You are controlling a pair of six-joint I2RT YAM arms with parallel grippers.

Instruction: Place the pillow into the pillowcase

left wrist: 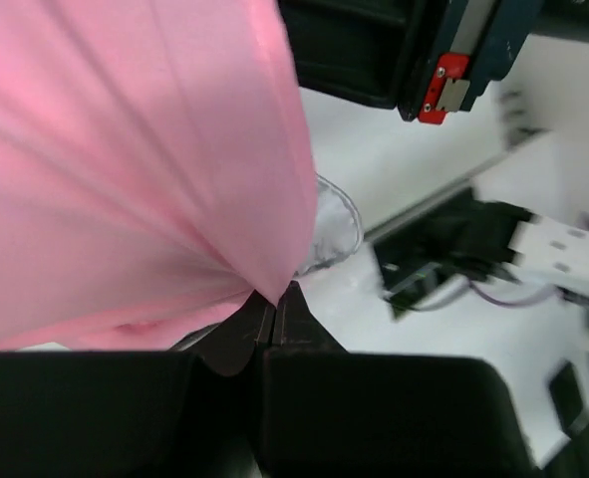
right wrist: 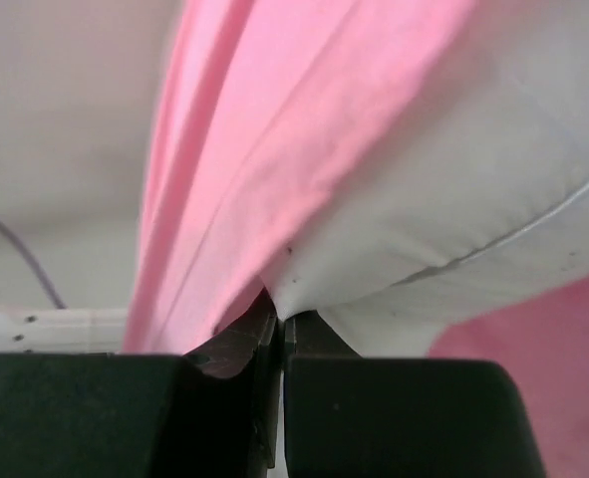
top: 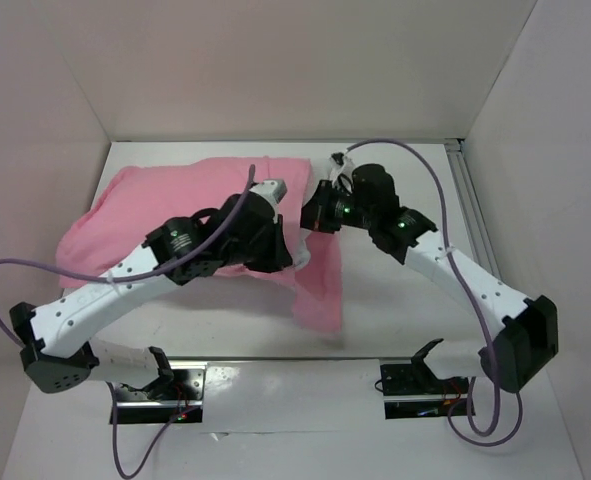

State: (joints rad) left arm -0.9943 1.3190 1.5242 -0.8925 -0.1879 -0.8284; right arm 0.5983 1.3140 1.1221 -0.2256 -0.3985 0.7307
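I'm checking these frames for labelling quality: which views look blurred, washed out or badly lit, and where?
Top external: sharp and evenly lit, only soft shadows on the table, the pillowcase well exposed. Left wrist: pink cloth close and slightly soft, the background at right smeared by blur. Right wrist: the pillow bright and nearly featureless, the far background at left out of focus.

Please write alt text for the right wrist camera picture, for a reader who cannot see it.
The right gripper, shut, pinches a corner of the white pillow where the pink pillowcase meets it. The pillow bulges to the upper right; the satin runs in long folds on the left.
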